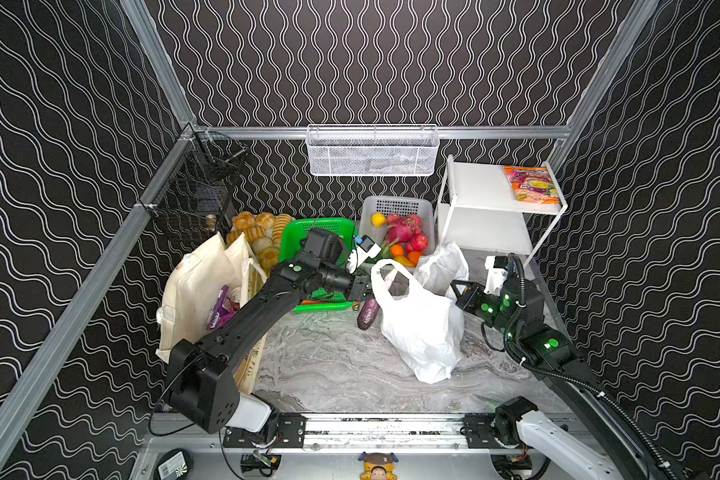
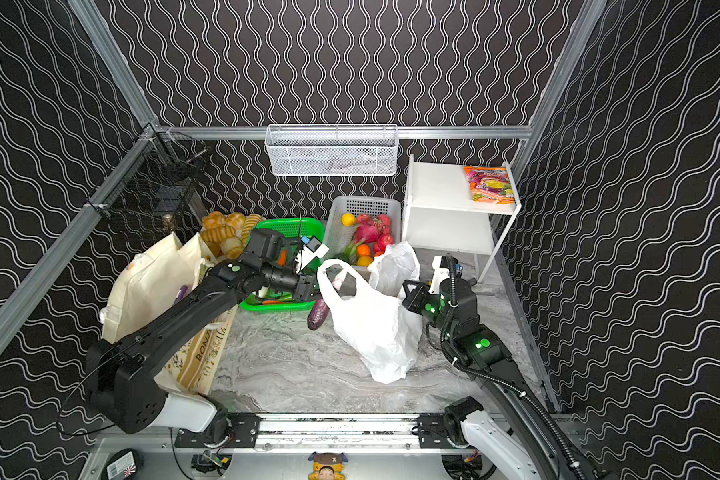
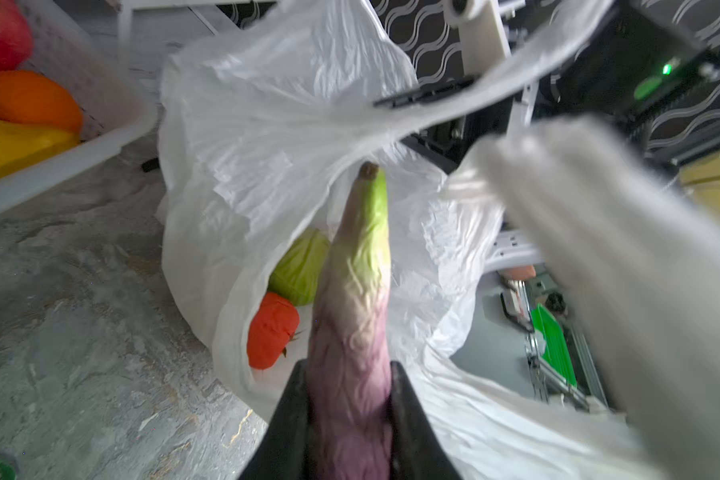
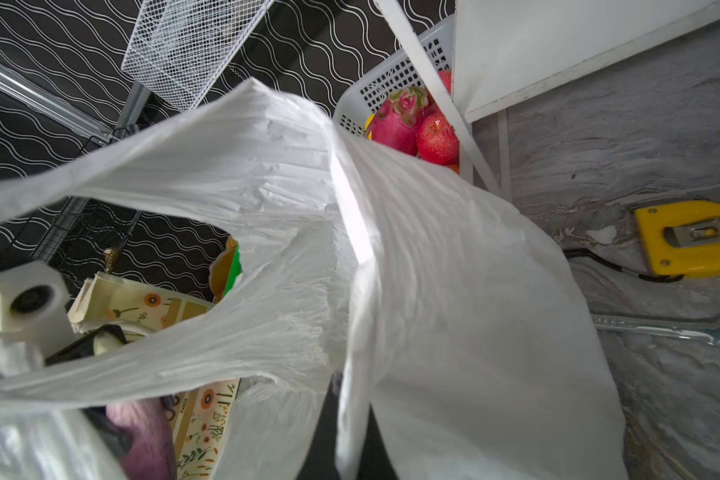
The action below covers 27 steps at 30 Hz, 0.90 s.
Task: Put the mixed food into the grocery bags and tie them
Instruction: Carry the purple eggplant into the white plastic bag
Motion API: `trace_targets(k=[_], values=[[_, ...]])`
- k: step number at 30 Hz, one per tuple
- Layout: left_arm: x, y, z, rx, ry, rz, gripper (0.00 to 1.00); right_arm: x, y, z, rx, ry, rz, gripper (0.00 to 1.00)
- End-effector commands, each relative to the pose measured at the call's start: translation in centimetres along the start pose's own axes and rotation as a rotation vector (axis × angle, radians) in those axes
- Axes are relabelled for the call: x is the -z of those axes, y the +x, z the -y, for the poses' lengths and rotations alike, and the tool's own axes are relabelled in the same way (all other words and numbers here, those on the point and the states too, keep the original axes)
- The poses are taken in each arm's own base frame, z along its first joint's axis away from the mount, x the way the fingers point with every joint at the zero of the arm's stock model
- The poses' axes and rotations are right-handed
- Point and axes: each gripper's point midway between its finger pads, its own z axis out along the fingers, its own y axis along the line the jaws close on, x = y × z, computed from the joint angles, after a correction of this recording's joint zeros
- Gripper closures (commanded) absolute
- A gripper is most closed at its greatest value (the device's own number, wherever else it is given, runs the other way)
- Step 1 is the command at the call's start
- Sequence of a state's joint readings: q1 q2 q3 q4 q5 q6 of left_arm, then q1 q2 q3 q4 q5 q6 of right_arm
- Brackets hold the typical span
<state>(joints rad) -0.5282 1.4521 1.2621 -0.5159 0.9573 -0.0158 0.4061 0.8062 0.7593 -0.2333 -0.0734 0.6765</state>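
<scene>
Here we are at the mouth of the white plastic bag [image 1: 416, 328], which sits crumpled on the marble desk [image 1: 329, 365] just in front of the white basket [image 1: 391, 203] of fruit. The left fingers [image 3: 292, 407] are clamped either side of a wrinkled purple eggplant [image 3: 362, 257], gripping it low on the body, green stem end pointing straight at the bag's opening. In both top views that eggplant [image 2: 317, 314] hangs below the left arm's tip, just beside the bag's left side and in front of the green basket [image 1: 329, 226]; whether it touches the desk, I cannot tell. And look inside the bag in the left wrist view: a pale green cabbage [image 3: 302, 268] and a red tomato [image 3: 272, 330] lie against each other on the bottom. Over on the other side, the right fingers [image 1: 458, 286] are clenched, pressed up against the bag's right edge, and the right wrist view is filled with plastic [image 4: 454, 270] drawn taut from that grip, one loop handle gaping wide. Far left, the cream canvas tote [image 1: 196, 291] stands against the wall, well apart from the plastic bag, purple packets [image 1: 219, 311] showing in its open top.
</scene>
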Motion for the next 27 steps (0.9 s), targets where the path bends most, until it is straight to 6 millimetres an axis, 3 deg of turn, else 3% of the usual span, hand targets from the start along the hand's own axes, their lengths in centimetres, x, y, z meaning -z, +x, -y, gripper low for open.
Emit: trace_targets(k=[1, 5, 13, 22, 27], values=[[-1.4, 4.2, 2.8, -0.137, 0.081, -0.159, 0.96, 0.1, -0.7, -1.2, -0.024, -0.054, 0.024, 1.00], [-2.4, 4.7, 3.6, -0.156, 0.079, -0.183, 0.94, 0.0, -0.5, -1.8, -0.001, -0.078, 0.000, 1.00], [-4.0, 1.4, 6.7, -0.262, 0.144, -0.140, 0.92, 0.1, 1.6, -3.3, 0.104, -0.205, -0.078, 1.00], [-6.4, -3.4, 4.4, -0.115, 0.061, -0.019, 0.93, 1.1, 3.1, -3.9, 0.226, -0.266, -0.133, 1.00], [-6.7, -4.9, 3.1, -0.073, 0.001, 0.067, 0.94, 1.3, 3.3, -3.6, 0.221, -0.264, -0.122, 1.00]])
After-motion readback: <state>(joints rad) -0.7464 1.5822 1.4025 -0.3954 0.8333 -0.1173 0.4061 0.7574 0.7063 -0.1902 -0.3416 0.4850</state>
